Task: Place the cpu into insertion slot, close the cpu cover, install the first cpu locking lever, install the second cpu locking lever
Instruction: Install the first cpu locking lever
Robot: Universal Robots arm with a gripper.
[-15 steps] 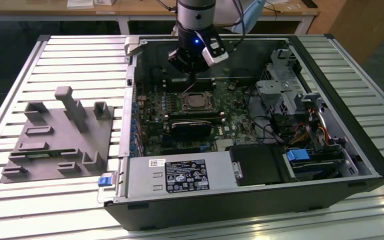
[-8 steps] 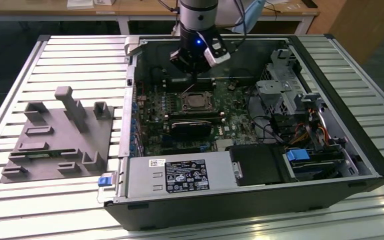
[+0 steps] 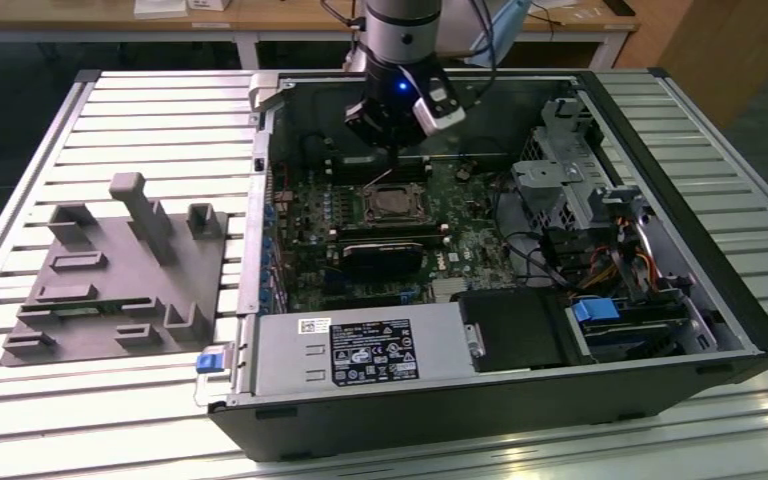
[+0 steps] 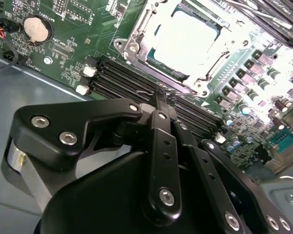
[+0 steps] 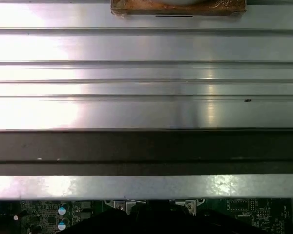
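your gripper [image 4: 161, 100] fills the second wrist view's foreground, fingers drawn together on nothing, tips just beside the cpu cover [image 4: 136, 41]. the cpu [image 4: 185, 39] sits in the insertion slot [image 3: 391, 203] under that cover, on the green motherboard [image 4: 63, 53].

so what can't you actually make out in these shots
- Cpu: glare washes out its face in the second wrist view.
- Insertion slot: too small in the exterior view for detail.
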